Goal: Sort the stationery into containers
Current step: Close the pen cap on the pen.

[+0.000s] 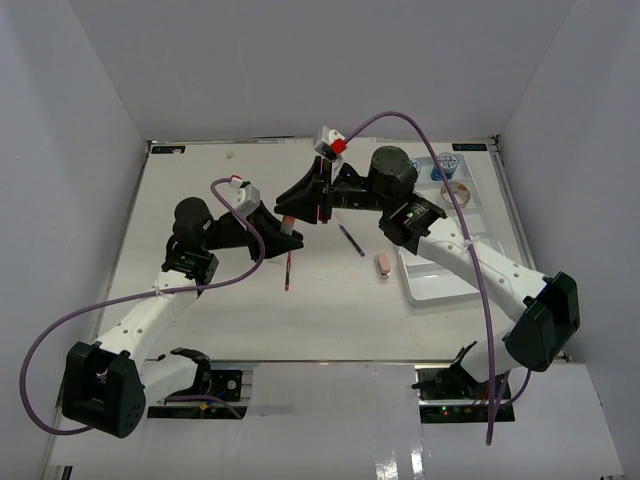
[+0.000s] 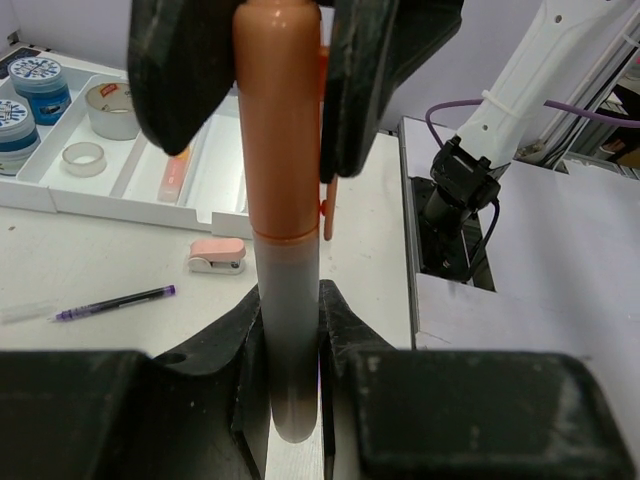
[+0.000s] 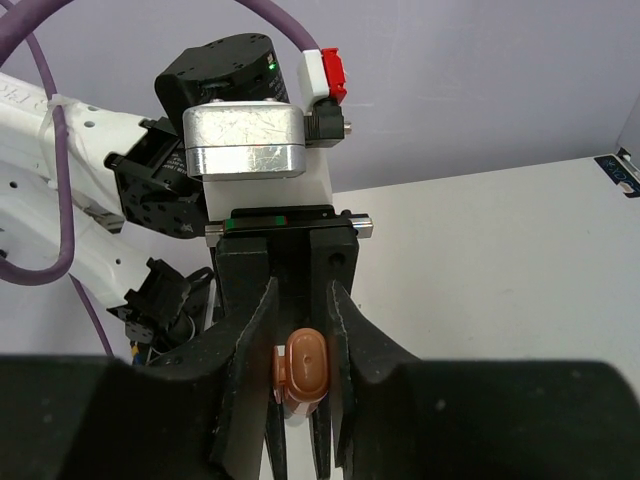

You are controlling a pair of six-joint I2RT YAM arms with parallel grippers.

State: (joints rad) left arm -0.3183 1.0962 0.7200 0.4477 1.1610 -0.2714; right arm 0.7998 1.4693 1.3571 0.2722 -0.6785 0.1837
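pen passed from one gripper to the other, above the table

the table (image 1: 330, 320) lies below both grippers. the white tray (image 2: 215, 180) sits ahead and to the right of the left gripper (image 2: 290, 310), on the right arm's side. that is probably the reason for a hand-over, since the tray looks easier for the right arm to reach.

the left gripper is clenched on the grey lower end of the orange pen (image 2: 285, 180). it holds the pen upright across its own fingers, so the far end stands free. the right gripper (image 2: 285, 95) meets it head-on from beyond those fingertips, its jaws pressed to both sides of the pen's orange upper part. both appear to grasp the one pen, which hangs in the air between them, not yet in the tray.

in the tray's compartments, far to the right of the left gripper, lie two blue-white tubs (image 2: 35, 85), two tape rolls (image 2: 108, 105) and an orange piece (image 2: 175, 175). on the table below and right of the left gripper lie a pink eraser (image 2: 217, 256) and a purple pen (image 2: 115, 302), unsorted. next, by my reckoning, the left gripper must let go.
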